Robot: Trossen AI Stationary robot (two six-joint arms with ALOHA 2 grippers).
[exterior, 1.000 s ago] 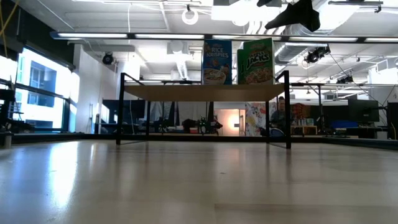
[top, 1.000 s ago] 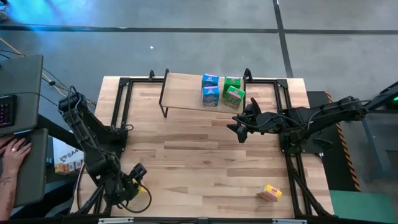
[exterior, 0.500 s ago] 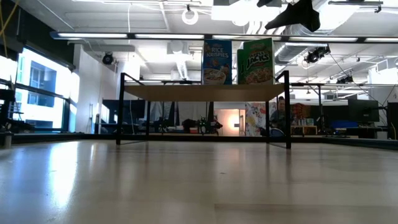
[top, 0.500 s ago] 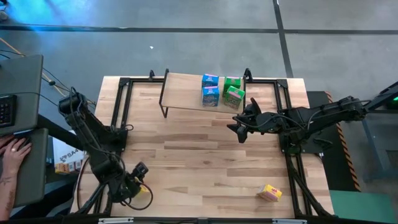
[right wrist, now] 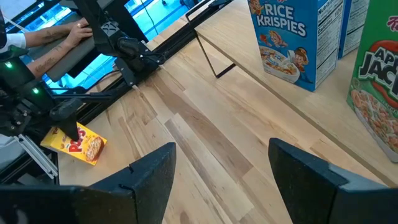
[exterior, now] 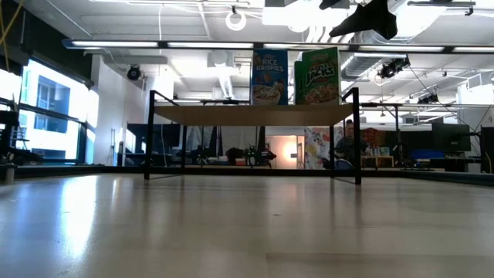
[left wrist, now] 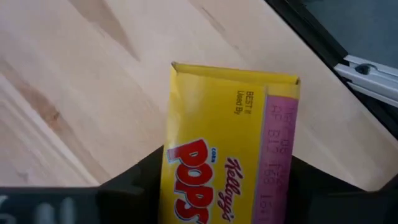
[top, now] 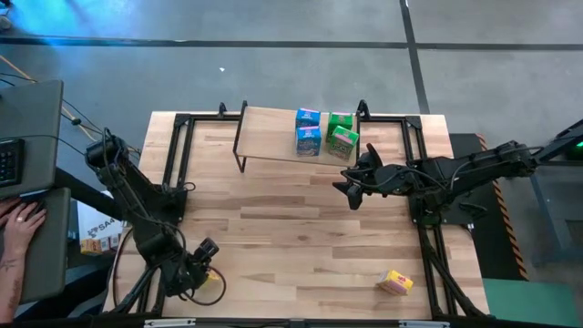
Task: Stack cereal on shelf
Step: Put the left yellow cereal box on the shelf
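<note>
The left gripper (left wrist: 227, 186) is sitting at the table's near-left corner with a yellow cereal box (left wrist: 231, 143) lying lengthwise between its fingers, jaws closing around it. The shelf (top: 273, 137) is lying well ahead and rightward. The right gripper (top: 351, 189) is hovering open, empty, beside the shelf.

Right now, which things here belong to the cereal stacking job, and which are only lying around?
Job: shelf; two blue boxes and two green boxes on it; yellow box at the left gripper; second yellow box on the table, front right; right gripper, open, by the shelf.
Not the job: keyboard; person's hand.
</note>
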